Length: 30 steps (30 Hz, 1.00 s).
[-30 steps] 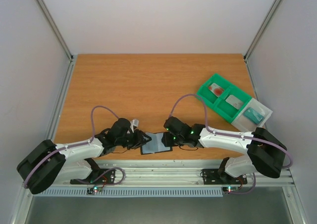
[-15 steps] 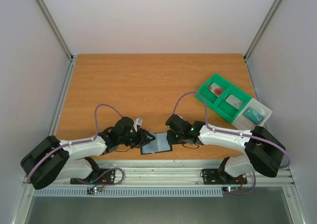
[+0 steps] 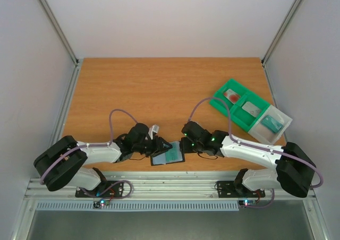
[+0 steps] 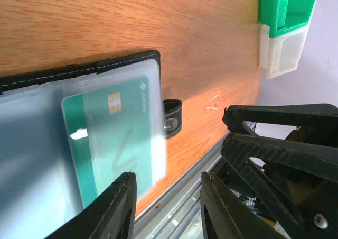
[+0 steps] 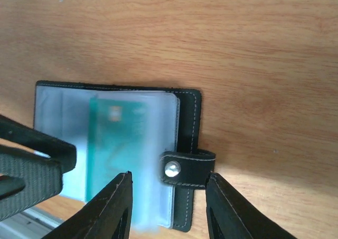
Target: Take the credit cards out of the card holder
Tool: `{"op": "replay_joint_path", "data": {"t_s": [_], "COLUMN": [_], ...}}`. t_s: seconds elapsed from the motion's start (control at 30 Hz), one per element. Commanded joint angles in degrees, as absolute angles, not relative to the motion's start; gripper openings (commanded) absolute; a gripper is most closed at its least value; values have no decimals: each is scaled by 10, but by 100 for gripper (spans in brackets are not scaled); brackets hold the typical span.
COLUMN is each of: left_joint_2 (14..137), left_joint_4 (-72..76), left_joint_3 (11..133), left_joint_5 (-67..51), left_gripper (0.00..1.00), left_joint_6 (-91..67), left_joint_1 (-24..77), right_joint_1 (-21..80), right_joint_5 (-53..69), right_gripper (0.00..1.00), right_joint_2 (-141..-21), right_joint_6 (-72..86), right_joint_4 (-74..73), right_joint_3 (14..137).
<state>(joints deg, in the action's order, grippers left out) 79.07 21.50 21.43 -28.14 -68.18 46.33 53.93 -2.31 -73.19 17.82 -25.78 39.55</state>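
The card holder [image 3: 158, 159] lies open near the table's front edge, black with cloudy clear sleeves. A teal-green credit card [image 3: 172, 154] with a gold chip sits inside a sleeve; it also shows in the left wrist view [image 4: 108, 144] and the right wrist view [image 5: 119, 144]. The snap tab [image 5: 187, 167] sticks out to the holder's right. My left gripper [image 3: 158, 143] hovers open at the holder's left, nothing between its fingers [image 4: 113, 207]. My right gripper [image 3: 187, 143] is open low over the snap tab, its fingers [image 5: 232, 210] apart on either side of it.
A green compartment tray [image 3: 238, 112] stands at the right, holding a red item [image 3: 231, 95] and a grey card [image 3: 251, 109]. Joined to it is a clear box with a teal item [image 3: 272, 122]. The metal rail [image 3: 170, 184] runs just in front of the holder.
The left arm has reached farther right to the holder. A sleeve has turned over, so the teal-green card now shows. The right gripper has drawn back slightly to the right.
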Motion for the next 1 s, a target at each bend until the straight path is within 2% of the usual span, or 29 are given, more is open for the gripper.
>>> {"op": "replay_joint_path", "data": {"t_s": [0.0,0.2,0.47,0.97], "left_joint_2": [795,777,752,770], "left_joint_4": [248,231,170,168], "left_joint_3": [222,200,189,190], "left_joint_5": [-282,-245,-210,-201], "left_gripper": [35,35,35,31], "left_joint_6": [-675,-670,-651,-641], "left_joint_1": [466,467,465,460], "right_joint_1": [536,536,536,536], "right_joint_5": [-8,30,83,65], "right_gripper": [39,35,18,10], "right_joint_2": [-706,-702,-775,-845], "right_joint_6": [188,194,200,195], "right_joint_4": [-253,-237,-183,-186], "right_joint_3": [388,390,404,413]}}
